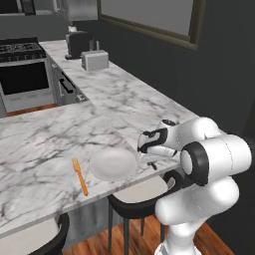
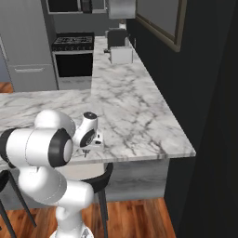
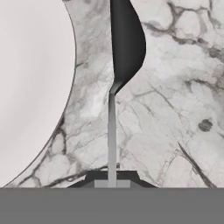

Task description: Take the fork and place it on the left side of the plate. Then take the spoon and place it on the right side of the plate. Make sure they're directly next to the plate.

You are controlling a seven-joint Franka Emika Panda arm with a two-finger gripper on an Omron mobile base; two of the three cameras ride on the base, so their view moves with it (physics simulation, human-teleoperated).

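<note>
Left base view: the orange fork (image 1: 79, 176) lies flat on the marble counter (image 1: 45, 144), just left of the white plate (image 1: 113, 164), a narrow gap between them; the gripper (image 1: 148, 158) hangs low at the plate's right edge, near the counter's near edge.
Right base view: the gripper (image 2: 87, 148) sits low over the counter (image 2: 130, 116), partly behind the arm's own white joints; whether the jaws are apart cannot be told from here.
Hand view: the spoon (image 3: 119, 78) runs straight out from the fingertips (image 3: 112, 178), its dark bowl far from the hand, its thin handle pinched partway along; the plate (image 3: 30, 87) curves just beside it, apart from it; marble (image 3: 175, 109) shows under both.
Hand state: narrow, closed on the spoon's handle.
Handling, as a judgement: the spoon looks stiff, light and smooth, so it may pivot or slip in the grip; the plate seems rigid but easily nudged.
</note>
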